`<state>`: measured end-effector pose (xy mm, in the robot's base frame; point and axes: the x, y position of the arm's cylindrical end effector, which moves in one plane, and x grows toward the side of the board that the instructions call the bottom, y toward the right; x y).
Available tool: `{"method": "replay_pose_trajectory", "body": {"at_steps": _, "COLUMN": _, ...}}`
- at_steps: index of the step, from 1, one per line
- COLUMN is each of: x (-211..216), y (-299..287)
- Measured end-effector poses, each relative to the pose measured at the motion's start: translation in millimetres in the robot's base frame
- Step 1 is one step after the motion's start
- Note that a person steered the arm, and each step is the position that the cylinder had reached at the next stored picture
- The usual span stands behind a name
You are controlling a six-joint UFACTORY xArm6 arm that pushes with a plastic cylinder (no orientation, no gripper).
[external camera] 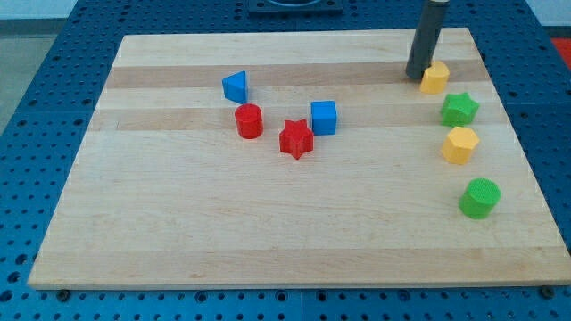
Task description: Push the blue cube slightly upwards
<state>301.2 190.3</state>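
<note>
The blue cube (324, 117) sits near the middle of the wooden board (178, 232), touching or nearly touching the red star (295, 139) at its lower left. My tip (417, 76) is far to the cube's upper right, close against the left side of a yellow block (434, 78) near the board's top right. The rod rises dark and straight out of the view's top.
A red cylinder (249, 120) and a blue triangular block (235, 86) lie left of the cube. Down the right side stand a green star (459, 109), a yellow hexagonal block (460, 144) and a green cylinder (480, 197). Blue pegboard (36, 134) surrounds the board.
</note>
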Motion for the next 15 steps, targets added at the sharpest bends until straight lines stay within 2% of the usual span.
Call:
{"method": "replay_pose_trajectory", "body": {"at_steps": 2, "x": 10.6, "y": 2.0}}
{"method": "replay_pose_trajectory", "body": {"at_steps": 4, "x": 52.3, "y": -158.4}}
{"method": "replay_pose_trajectory", "body": {"at_steps": 5, "x": 66.2, "y": -209.5}}
{"method": "replay_pose_trajectory", "body": {"at_steps": 6, "x": 101.3, "y": -201.8}}
{"method": "replay_pose_trajectory", "body": {"at_steps": 7, "x": 118.2, "y": -197.7}}
{"method": "replay_pose_trajectory", "body": {"at_steps": 8, "x": 106.8, "y": -167.9}}
{"method": "replay_pose_trajectory", "body": {"at_steps": 10, "x": 56.7, "y": -133.3}}
{"method": "replay_pose_trajectory", "body": {"at_steps": 11, "x": 79.2, "y": -151.5}}
{"method": "replay_pose_trajectory", "body": {"at_steps": 12, "x": 103.9, "y": -118.9}}
{"method": "replay_pose_trajectory", "body": {"at_steps": 13, "x": 76.4, "y": -85.6}}
{"method": "replay_pose_trajectory", "body": {"at_steps": 14, "x": 41.5, "y": -92.3}}
{"method": "replay_pose_trajectory", "body": {"at_steps": 15, "x": 42.0, "y": -135.2}}
